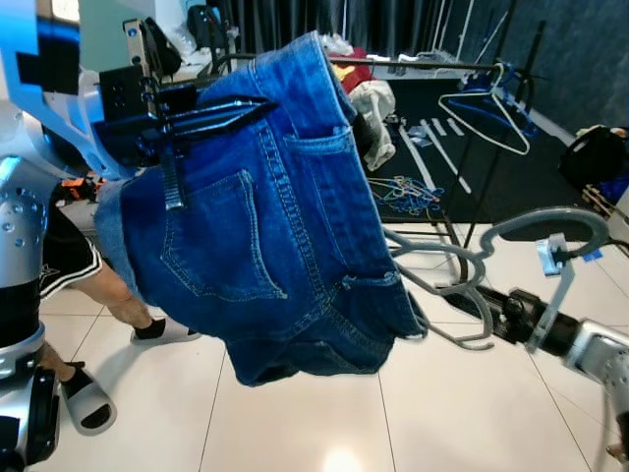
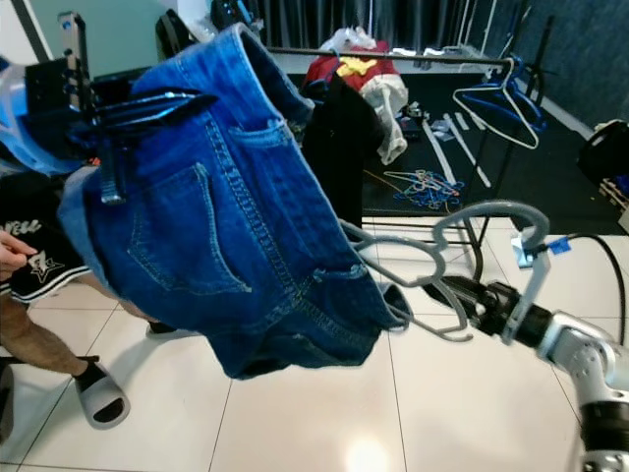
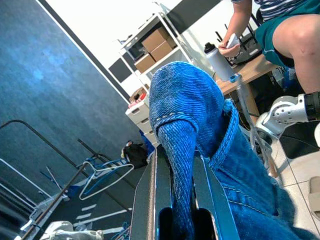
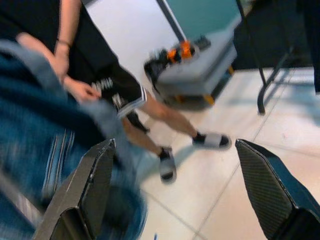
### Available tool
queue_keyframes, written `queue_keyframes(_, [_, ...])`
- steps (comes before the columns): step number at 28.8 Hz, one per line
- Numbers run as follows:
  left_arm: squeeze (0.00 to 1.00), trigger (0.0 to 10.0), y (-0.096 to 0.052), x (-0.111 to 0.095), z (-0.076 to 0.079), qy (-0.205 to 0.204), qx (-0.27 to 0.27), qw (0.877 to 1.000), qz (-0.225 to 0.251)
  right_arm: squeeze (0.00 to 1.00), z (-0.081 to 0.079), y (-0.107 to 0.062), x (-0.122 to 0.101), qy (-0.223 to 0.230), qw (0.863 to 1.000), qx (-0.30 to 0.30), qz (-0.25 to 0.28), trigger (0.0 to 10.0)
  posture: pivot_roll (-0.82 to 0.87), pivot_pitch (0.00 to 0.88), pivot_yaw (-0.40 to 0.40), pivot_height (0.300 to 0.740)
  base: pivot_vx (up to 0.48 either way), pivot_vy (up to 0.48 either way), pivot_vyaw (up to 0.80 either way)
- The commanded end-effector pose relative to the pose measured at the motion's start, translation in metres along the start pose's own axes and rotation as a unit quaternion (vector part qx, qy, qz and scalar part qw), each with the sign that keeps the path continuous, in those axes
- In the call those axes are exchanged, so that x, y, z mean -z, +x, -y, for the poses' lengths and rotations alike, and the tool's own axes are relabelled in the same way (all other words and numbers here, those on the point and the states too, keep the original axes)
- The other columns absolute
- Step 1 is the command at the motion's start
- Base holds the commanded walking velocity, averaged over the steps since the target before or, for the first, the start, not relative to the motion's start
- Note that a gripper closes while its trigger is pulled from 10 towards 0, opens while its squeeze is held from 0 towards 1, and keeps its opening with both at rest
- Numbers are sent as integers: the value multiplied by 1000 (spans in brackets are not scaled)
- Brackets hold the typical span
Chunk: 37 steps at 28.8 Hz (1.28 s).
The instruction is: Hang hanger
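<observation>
High on the left, the left gripper [image 1: 211,113] is pinched onto the waistband of the denim shorts [image 1: 265,236], which hang between both arms. On the right, the right gripper [image 4: 175,190] has its fingers spread wide, so the grey hanger [image 1: 531,236], half tucked into the shorts, seems poorly held; it may slip out or drop. The far rail [image 1: 432,65] is well apart, so a long carry risks snagging. Counted: one pair of shorts, one grey hanger, one blue and one white hanger [image 1: 486,113] on the rail, one person [image 2: 39,295] on the left.
</observation>
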<state>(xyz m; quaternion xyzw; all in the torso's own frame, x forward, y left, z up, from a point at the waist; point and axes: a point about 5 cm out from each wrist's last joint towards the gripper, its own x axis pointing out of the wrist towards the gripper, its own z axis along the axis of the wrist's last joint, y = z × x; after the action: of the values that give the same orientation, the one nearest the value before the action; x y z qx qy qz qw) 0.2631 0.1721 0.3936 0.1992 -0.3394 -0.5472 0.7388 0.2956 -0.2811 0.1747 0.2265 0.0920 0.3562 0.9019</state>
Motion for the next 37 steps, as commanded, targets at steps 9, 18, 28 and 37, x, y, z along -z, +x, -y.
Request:
queue_keyframes(9, [0,0,6,-1,3,4,28,1000,-6,0,-7,3,-28,-26,996,-20,85,10000,-145,0,3,740,0,0,0])
queue_keyframes(18, [0,0,11,11,7,-6,21,1000,-3,0,-31,3,-32,-31,990,-102,88,10000,-147,0,5,740,0,0,0])
queue_keyframes(28, [0,0,15,12,9,-13,20,1000,5,0,-38,10,-31,-23,989,-114,94,10000,-147,0,8,740,0,0,0])
queue_keyframes(37, [0,0,16,14,12,-19,27,999,2,0,-37,11,-31,-22,989,-113,96,10000,-143,0,6,740,0,0,0])
